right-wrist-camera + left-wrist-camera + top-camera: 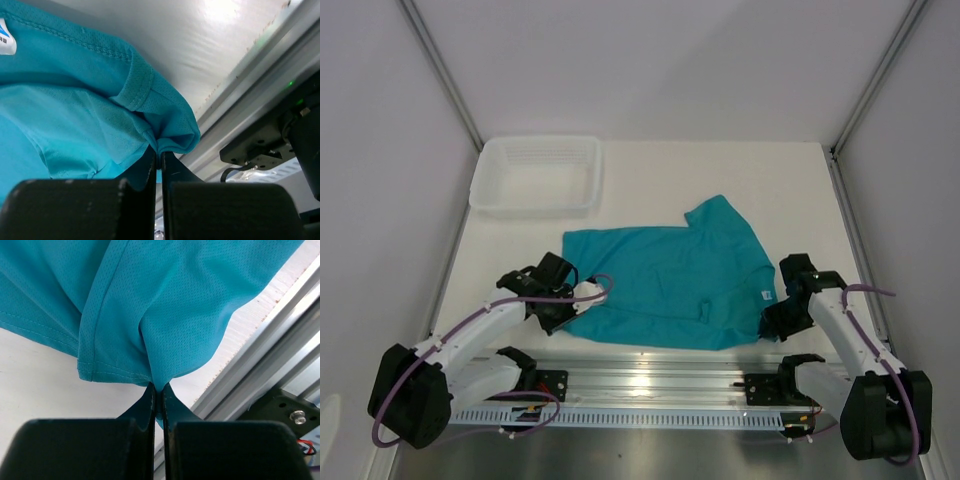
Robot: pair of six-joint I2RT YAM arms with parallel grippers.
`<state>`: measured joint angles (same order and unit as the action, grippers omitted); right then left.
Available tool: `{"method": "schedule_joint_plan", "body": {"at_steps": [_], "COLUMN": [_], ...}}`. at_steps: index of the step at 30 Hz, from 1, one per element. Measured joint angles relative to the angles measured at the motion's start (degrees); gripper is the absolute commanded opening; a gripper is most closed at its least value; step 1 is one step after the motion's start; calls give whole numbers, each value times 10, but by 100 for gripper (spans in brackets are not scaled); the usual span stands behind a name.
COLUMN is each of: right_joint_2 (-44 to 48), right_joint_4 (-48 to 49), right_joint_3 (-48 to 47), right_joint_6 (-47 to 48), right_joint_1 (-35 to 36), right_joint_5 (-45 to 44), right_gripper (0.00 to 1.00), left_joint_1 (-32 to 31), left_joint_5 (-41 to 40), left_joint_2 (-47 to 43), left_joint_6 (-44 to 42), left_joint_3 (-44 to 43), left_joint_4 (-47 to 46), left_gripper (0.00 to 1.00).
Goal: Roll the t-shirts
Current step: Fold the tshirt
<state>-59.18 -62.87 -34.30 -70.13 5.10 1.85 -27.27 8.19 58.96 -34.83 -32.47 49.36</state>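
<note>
Looking down into a white-walled booth onto a pale table point(650, 170). Finding a white plastic tray point(534, 209) sitting at the upper left of the top view, just behind the cloth. Tracing the left arm point(480, 325) stretching in from the lower left, with the left jaws pressing together on the lower left corner of the teal t-shirt point(660, 280). Seeing, in the left wrist view, both black fingers point(145, 410) meeting with no gap between them, pinching a fold of mesh fabric just beside the stitched hem point(107, 375) and bunching it into a peak at the tips. Noting the garment lying mostly flat across the centre of the top view, one short sleeve point(720, 215) pointing toward the upper right, a small white neck label point(764, 295) showing at the right edge. Passing an aluminium rail point(640, 385) running along the bottom, just beside the garment's lower edge. Ending at the right arm point(845, 325) angling in from the lower right, the right jaws clamping shut on the lower right corner near the label, gripping in the right wrist view a bunched fold beside a ribbed band point(135, 87).
</note>
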Motion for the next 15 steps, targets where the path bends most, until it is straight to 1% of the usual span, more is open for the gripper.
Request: {"method": "schedule_joint_plan", "body": {"at_steps": [2, 3, 4, 5, 6, 7, 10, 11, 14, 15], "right_joint_2": [13, 15, 16, 16, 16, 15, 9, 5, -12, -17], "right_joint_4": [-9, -13, -17, -21, -23, -25, -26, -26, -38, -44], "right_joint_3": [4, 7, 8, 10, 10, 10, 11, 10, -9, -22], "right_joint_6": [-10, -15, -18, -23, -26, -28, -32, -32, -33, -32], "right_joint_1": [7, 10, 12, 13, 14, 15, 15, 15, 26, 30], "right_joint_5": [5, 6, 6, 7, 7, 7, 7, 7, -10, -19], "right_gripper": [0, 3, 7, 11, 15, 21, 29, 30, 50, 55], "left_joint_1": [-2, -3, -5, -7, -8, -8, -9, -9, -8, -6], "left_joint_5": [6, 9, 11, 13, 16, 17, 20, 19, 19, 19], "left_joint_2": [-1, -1, -1, -1, -1, -1, -5, -12, -36, -45], "left_joint_6": [-2, -2, -2, -7, -8, -8, -13, -13, -16, -17], "left_joint_3": [0, 1, 2, 2, 3, 4, 4, 4, -12, -26], "left_joint_4": [9, 11, 14, 17, 21, 25, 37, 44, 76, 86], "left_gripper": [1, 5, 27, 39, 49, 58, 60, 60, 67, 68]}}
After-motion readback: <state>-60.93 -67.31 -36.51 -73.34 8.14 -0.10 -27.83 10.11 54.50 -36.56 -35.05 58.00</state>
